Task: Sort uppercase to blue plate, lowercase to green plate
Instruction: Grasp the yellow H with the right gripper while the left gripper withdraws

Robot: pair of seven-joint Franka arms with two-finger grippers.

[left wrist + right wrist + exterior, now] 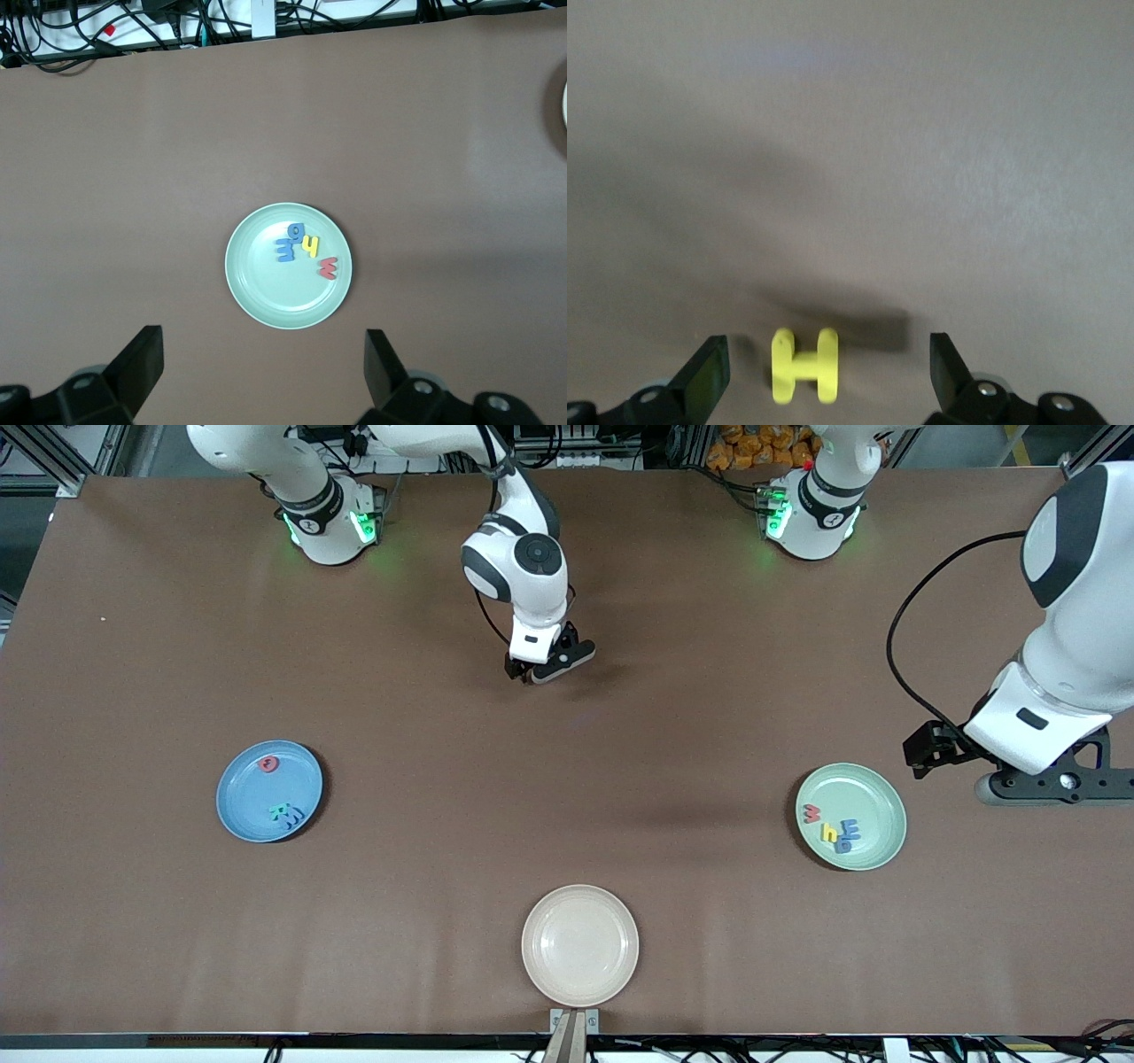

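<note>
on the brown table [567,779] the blue plate [257,815] lies toward the right arm's end with the red q [268,763], teal r [280,811] and blue w [293,817] in it, so three capitals look sorted. green plate [873,841], toward the left arm's end, holds all four lowercase letters [831,825]. left gripper [264,354] waits above it, jaws wide, empty. right gripper [830,367] stands wide over the yellow h [804,365], apparently lining up to pick the last capital.

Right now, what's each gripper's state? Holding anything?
Left gripper: open, empty, above the green plate.
Right gripper: open, holding nothing, down around the yellow H on the table.
</note>
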